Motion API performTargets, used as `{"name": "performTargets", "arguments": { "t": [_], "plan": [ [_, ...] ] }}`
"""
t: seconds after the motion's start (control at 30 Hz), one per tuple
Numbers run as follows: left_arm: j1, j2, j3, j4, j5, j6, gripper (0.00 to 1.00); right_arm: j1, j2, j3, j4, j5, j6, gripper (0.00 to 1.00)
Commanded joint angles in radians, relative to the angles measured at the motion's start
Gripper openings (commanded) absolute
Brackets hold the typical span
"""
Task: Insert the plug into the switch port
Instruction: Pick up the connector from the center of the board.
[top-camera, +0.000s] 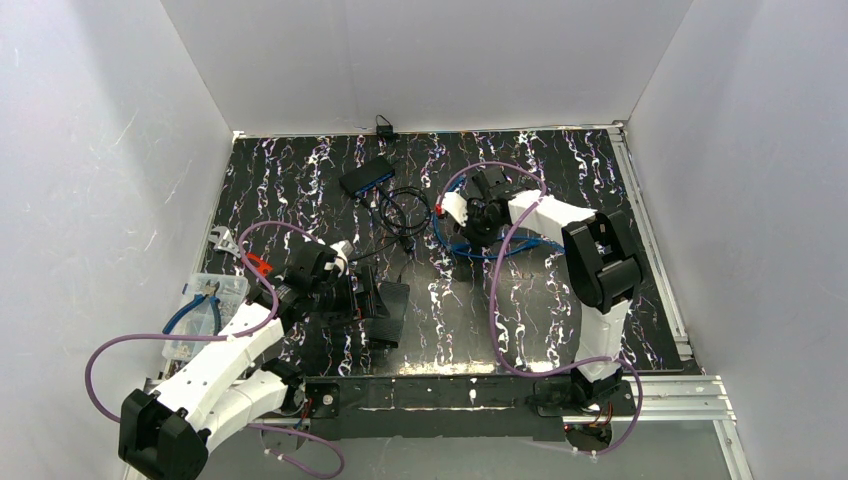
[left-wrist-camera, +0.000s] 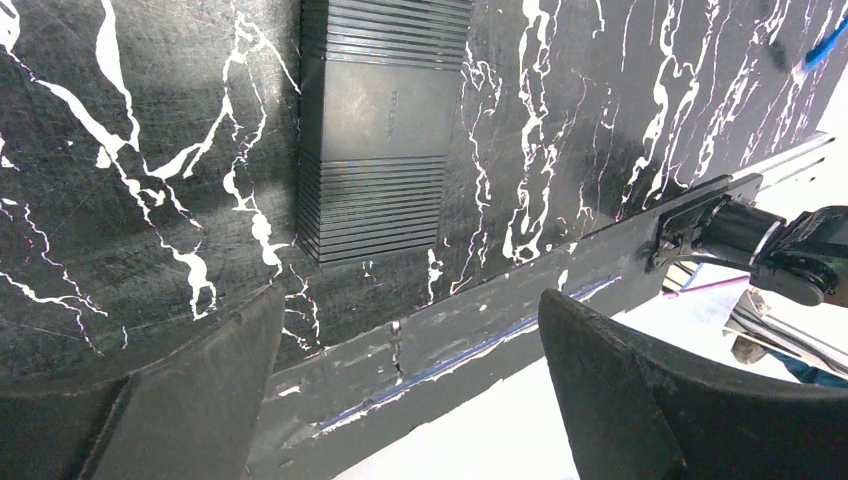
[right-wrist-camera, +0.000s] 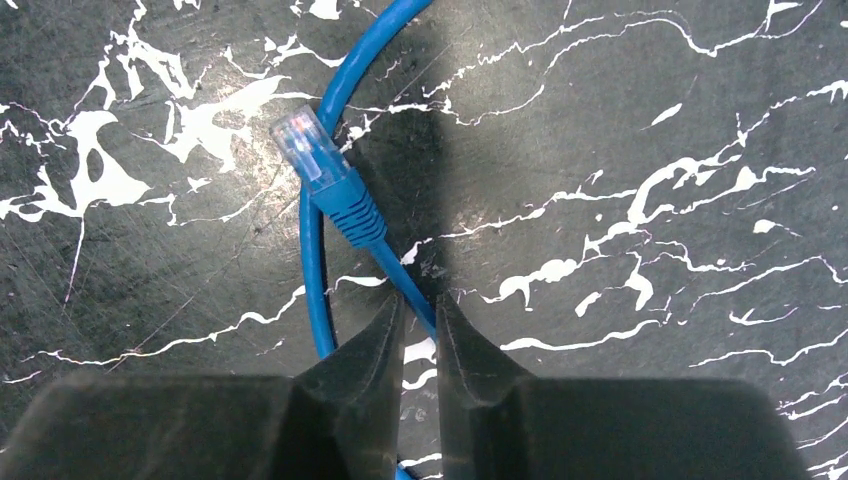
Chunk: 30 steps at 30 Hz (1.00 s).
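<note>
1. On the dark table (right-wrist-camera: 650, 330) the plug (right-wrist-camera: 305, 148) lies flat with its clear tip free, and its blue cable (right-wrist-camera: 312, 270) loops round beside it.
2. The right gripper (right-wrist-camera: 420, 305) stands over that cable just behind the plug. Its jaws are narrow with the cable between them, but whether they pinch it I cannot tell.
3. The left gripper (left-wrist-camera: 410, 310) hangs with jaws wide and nothing in them, near a black ribbed box (left-wrist-camera: 375, 130).
4. A second box (top-camera: 365, 178) with black leads, most likely the switch, sits further back on the table.
5. Done: at most the reach for the cable. Left: lifting the plug, carrying it to a port, lining it up and pushing it home — no port shows plainly.
</note>
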Motion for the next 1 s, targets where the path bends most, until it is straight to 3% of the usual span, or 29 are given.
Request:
{"name": "performTargets", "arguments": {
  "t": [0.0, 0.13, 0.37, 0.53, 0.77, 0.97],
  "plan": [
    [-0.002, -0.012, 0.033, -0.031, -0.013, -0.002, 0.98, 0.002, 0.026, 0.025, -0.058, -0.027, 0.007, 0.15],
    [-0.003, -0.012, 0.035, -0.031, -0.015, -0.006, 0.98, 0.012, 0.02, 0.023, -0.05, -0.019, 0.011, 0.02],
    [-0.002, -0.029, 0.034, -0.037, -0.013, -0.013, 0.98, 0.046, -0.005, 0.043, -0.073, -0.037, 0.042, 0.01],
    [-0.002, -0.046, 0.034, -0.043, -0.015, -0.017, 0.98, 0.061, -0.041, 0.038, -0.04, -0.012, 0.086, 0.21],
    [-0.002, -0.061, 0.034, -0.049, -0.015, -0.017, 0.98, 0.062, -0.152, -0.03, 0.037, 0.042, 0.107, 0.29],
    [-0.002, -0.062, 0.039, -0.047, -0.012, -0.014, 0.98, 0.062, -0.16, -0.051, 0.056, 0.007, 0.088, 0.45]
  ]
}}
